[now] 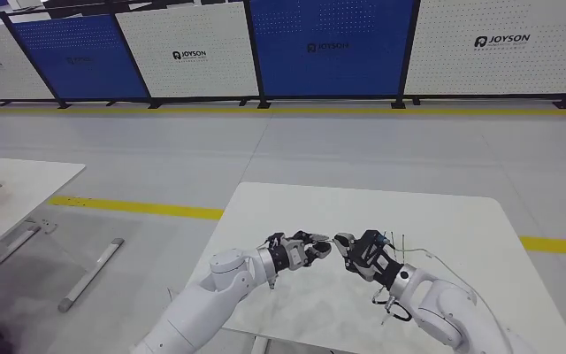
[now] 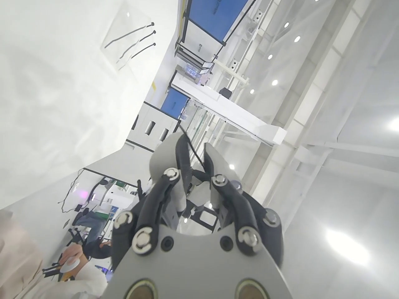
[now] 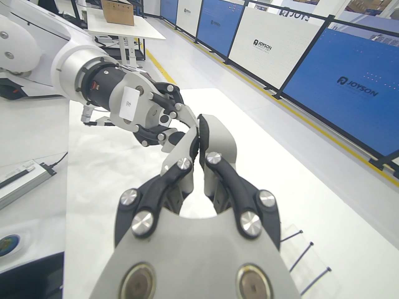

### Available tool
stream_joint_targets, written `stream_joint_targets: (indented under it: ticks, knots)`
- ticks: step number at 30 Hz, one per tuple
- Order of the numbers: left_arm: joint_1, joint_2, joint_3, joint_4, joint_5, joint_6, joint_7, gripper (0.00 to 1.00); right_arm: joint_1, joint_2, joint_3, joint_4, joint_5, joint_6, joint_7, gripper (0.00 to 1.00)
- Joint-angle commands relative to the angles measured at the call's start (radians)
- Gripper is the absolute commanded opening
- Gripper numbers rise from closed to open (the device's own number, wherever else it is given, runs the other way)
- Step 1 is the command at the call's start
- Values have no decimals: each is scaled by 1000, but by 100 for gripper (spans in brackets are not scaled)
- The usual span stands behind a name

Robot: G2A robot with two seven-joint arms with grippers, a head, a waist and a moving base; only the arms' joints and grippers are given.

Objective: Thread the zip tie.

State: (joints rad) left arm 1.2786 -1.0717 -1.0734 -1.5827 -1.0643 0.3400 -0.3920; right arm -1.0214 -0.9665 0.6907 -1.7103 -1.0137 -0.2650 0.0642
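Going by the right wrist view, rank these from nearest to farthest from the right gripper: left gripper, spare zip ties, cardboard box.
1. left gripper: right at the tips of the right gripper, above the table.
2. spare zip ties: on the clear sheet, on the table beside the right arm.
3. cardboard box: on a second table, far behind the left arm.

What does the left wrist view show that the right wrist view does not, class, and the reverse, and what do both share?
Left wrist view's own: a black zip tie crossing the gap of the open left end effector. Right wrist view's own: a cardboard box on a far table. Shared: both end effectors, three spare zip ties on a clear sheet, the white table, ceiling lights.
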Motion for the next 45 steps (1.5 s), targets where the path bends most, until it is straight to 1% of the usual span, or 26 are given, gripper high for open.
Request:
stream_joint_targets:
  ticks: [1,14,15,16,17,18,21,22,24,26,27,28,29,33,34,35,45]
  knots:
    - [0,1,1,-1,-1,0,-1,0,0,0,0,0,0,0,0,0]
    - [-2,4,-1,-4,-7,0,-8,0,0,0,0,0,0,0,0,0]
    - [0,4,-1,-5,-6,0,-8,13,0,0,0,0,0,0,0,0]
    - [1,5,-2,-6,-5,0,-8,20,0,0,0,0,0,0,0,0]
    - [2,5,-4,-7,-3,0,-9,36,0,0,0,0,0,0,0,0]
    - [4,5,-5,-8,-1,0,-9,40,0,0,0,0,0,0,0,0]
    - [7,6,-7,-9,3,0,-10,43,0,0,0,0,0,0,0,0]
    - [8,7,-9,-9,3,0,-10,43,0,0,0,0,0,0,0,0]
    - [9,6,-11,-7,3,-4,-4,38,0,0,0,0,0,0,0,0]
    - [9,5,-10,-6,2,-6,-2,35,0,0,0,0,0,0,0,0]
    - [9,4,-10,-5,1,-6,-3,32,0,0,0,0,0,0,0,0]
    - [8,4,-10,-4,1,-6,-3,26,0,0,0,0,0,0,0,0]
    - [8,4,-10,-4,1,-6,-3,22,0,0,0,0,0,0,0,0]
    - [7,2,-10,-2,2,-5,-4,14,0,0,0,0,0,0,0,0]
    - [7,2,-10,-1,2,-5,-4,10,0,0,0,0,0,0,0,0]
    - [7,1,-10,0,1,-5,-4,0,0,0,0,0,0,0,0,0]
    - [3,-4,-9,9,-8,-14,5,0,0,0,0,0,0,0,0,0]
